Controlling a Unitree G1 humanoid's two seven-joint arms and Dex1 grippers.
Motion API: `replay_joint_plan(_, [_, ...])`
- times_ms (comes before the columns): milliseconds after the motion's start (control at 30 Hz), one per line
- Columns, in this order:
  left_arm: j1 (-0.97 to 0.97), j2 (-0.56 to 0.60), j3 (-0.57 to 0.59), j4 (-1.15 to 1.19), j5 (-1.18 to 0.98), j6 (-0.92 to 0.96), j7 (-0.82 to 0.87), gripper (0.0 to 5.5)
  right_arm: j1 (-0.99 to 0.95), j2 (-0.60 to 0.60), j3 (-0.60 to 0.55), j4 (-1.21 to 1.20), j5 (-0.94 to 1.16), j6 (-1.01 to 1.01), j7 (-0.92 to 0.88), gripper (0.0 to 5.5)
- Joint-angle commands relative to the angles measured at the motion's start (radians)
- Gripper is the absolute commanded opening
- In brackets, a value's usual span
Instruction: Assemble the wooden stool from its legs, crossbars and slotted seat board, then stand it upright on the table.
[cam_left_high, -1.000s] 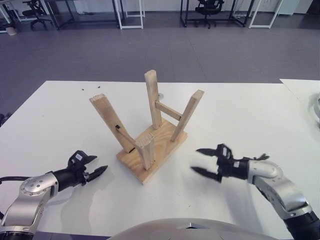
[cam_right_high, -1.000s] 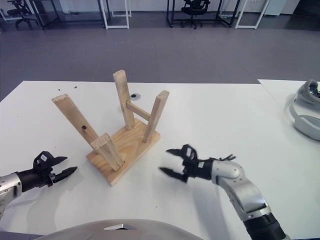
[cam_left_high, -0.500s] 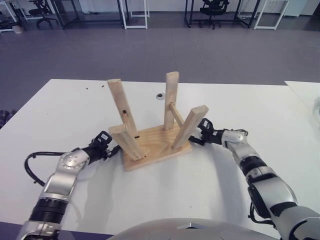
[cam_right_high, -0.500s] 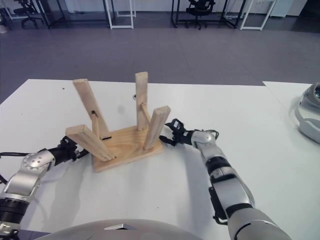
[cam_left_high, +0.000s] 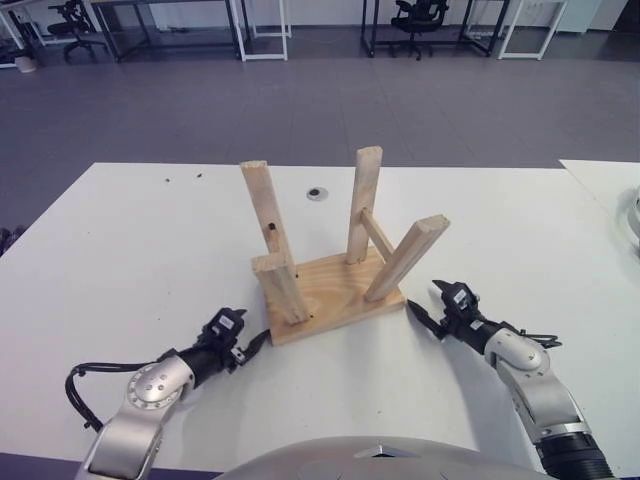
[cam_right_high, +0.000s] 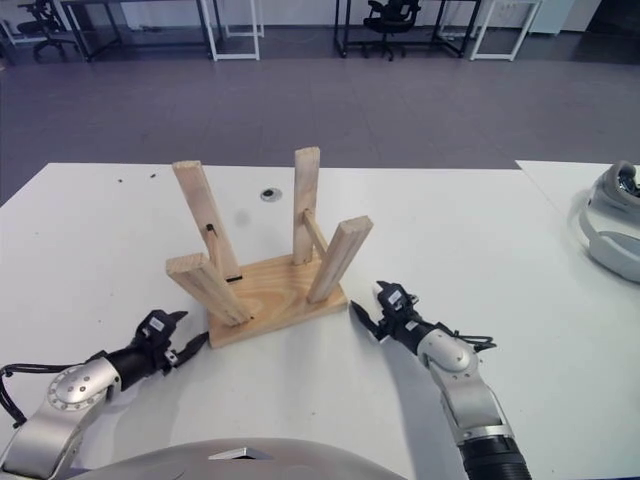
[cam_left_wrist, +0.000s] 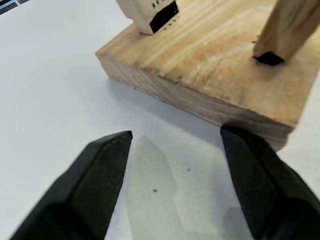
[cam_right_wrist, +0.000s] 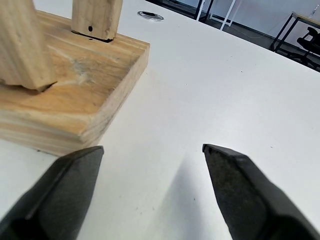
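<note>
stool (cam_left_high: 357, 240): looks assembled, upside down mid-table (cam_left_high: 120, 250), legs pointing up; turning it upright remains, I judge.
seat board (cam_left_high: 340, 303): flat on the table.
left gripper (cam_left_high: 256, 341): fingers apart, empty, just beside the board's near-left corner.
right gripper (cam_left_high: 421, 300): fingers apart, empty, just beside the board's right corner.

Pale raw-wood stool (cam_left_high: 330, 285), matt table (cam_left_high: 120, 240)

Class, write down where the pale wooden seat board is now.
In the left eye view the pale wooden seat board lies flat on the white table, legs up, between the left gripper and right gripper.
</note>
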Motion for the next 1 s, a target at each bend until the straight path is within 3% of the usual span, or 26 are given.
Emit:
replay_joint_plan(33, [-0.007,-0.026,-0.088,-0.013,0.036,0.090,0.019,3.27,0.015,0.031,0.108,-0.068,0.026,0.022,0.087,3.72])
replay_joint_plan(167, [-0.055,-0.081,-0.081,-0.035,0.000,0.143,0.060,3.27,0.067,0.023,0.147,-0.202,0.123,0.048,0.170,3.72])
replay_joint_plan(300, [-0.087,-0.122,-0.038,-0.212,-0.174,0.291,0.020,3.27,0.054,-0.004,0.060,-0.304,0.243,0.142,0.182,3.72])
replay_joint_plan(433, [-0.144,-0.058,0.166,-0.404,-0.439,0.497,-0.051,3.27,0.040,-0.116,-0.056,-0.477,0.428,0.354,0.216,3.72])
replay_joint_plan(633, [-0.193,0.121,0.387,-0.438,-0.586,0.587,-0.140,3.27,0.056,-0.251,-0.210,-0.626,0.643,0.513,0.240,3.72])
replay_joint_plan(800, [-0.123,0.236,0.361,-0.369,-0.497,0.524,-0.206,3.27,0.097,-0.308,-0.199,-0.576,0.541,0.462,0.254,3.72])
replay_joint_plan(900, [-0.089,0.307,0.418,-0.266,-0.447,0.419,-0.289,3.27,0.115,-0.368,-0.205,-0.492,0.428,0.380,0.283,3.72])
replay_joint_plan(1000, [-0.039,0.462,0.388,-0.122,-0.292,0.238,-0.418,3.27,0.136,-0.469,-0.192,-0.382,0.314,0.284,0.380,3.72])
